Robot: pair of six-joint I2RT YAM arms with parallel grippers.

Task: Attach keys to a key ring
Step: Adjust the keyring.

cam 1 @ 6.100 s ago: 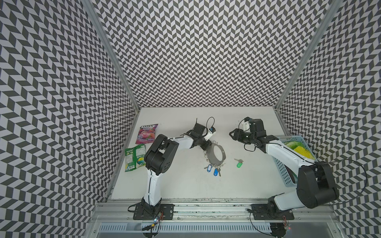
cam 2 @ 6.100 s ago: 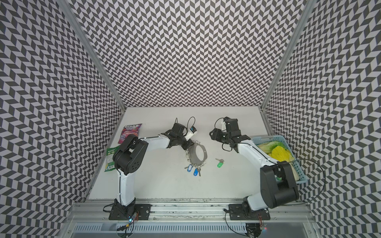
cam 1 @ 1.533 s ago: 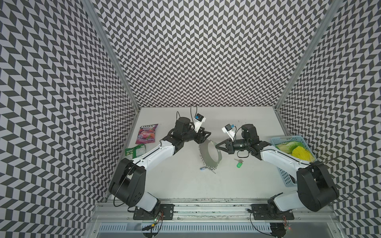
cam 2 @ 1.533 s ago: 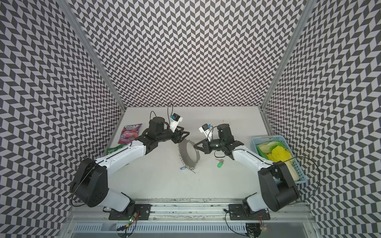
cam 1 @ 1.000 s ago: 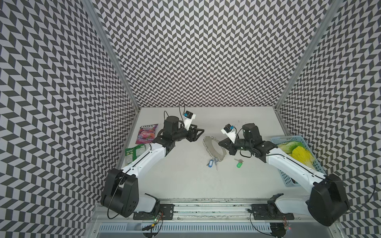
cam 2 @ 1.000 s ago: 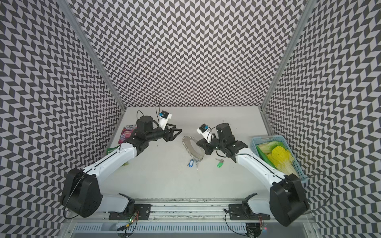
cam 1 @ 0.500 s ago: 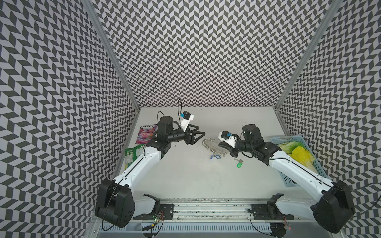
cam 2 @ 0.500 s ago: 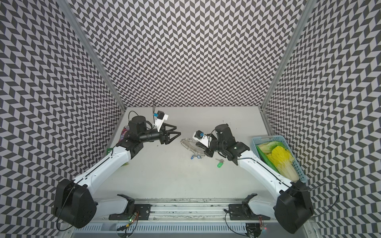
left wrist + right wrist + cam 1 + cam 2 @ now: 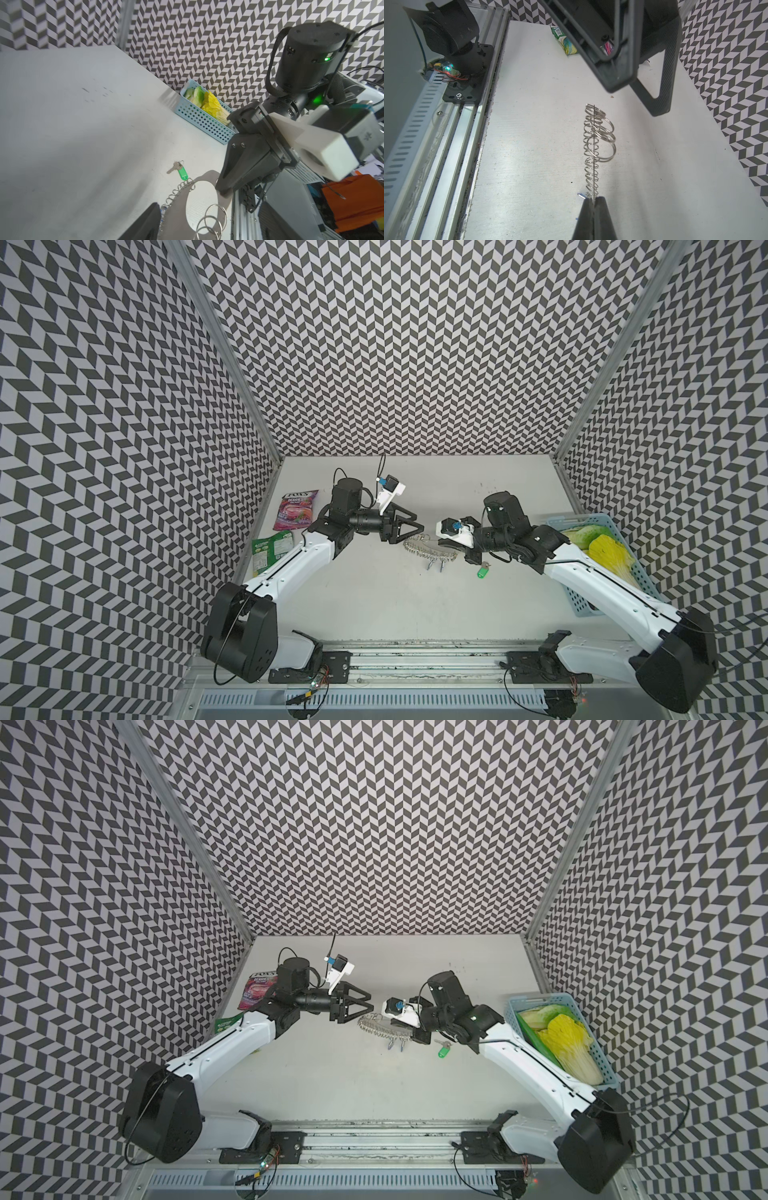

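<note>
My two arms meet over the middle of the table point(image 9: 374, 605). My left pincer point(image 9: 409, 531) has let go of the key ring point(image 9: 428, 549) and is moving back in toward it. It is now wide and empty just beside the ring's near end, where shortly before both pincers held it. My right pincer point(image 9: 593, 204) alone is clamped tight on the gray plate, which its wrist view shows edge-on. I take this as the handover done, leaving my left free to fetch the key point(image 9: 482, 571). That key lies on the table with its green tag, just beside my right wrist and not yet on any ring. The blue-tagged keys point(image 9: 435, 566) hang below the plate, I think, but they show only as small slivers. Which wire ring is free I cannot tell.
</note>
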